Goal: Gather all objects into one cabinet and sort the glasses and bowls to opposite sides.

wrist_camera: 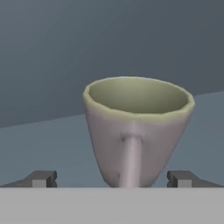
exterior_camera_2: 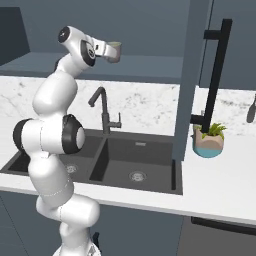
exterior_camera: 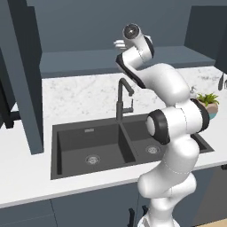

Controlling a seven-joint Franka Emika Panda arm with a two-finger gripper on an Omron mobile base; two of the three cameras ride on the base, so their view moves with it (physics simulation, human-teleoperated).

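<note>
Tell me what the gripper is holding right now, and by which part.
The gripper holds a beige-grey cup, upright, mouth up. Its fingertips stand at either side of the cup's narrow lower end, though the actual contact is cut off by the bottom of the hand view.

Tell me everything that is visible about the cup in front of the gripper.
The cup is a small beige-grey mug with a greenish inside, tapering toward its base, matte like ceramic. It stands upright and looks empty, with its handle on its near side. It sits between the fingertips of the gripper, raised in front of the dark blue cabinet, above its shelf floor. Whether the fingers actually press it cannot be told.
</note>
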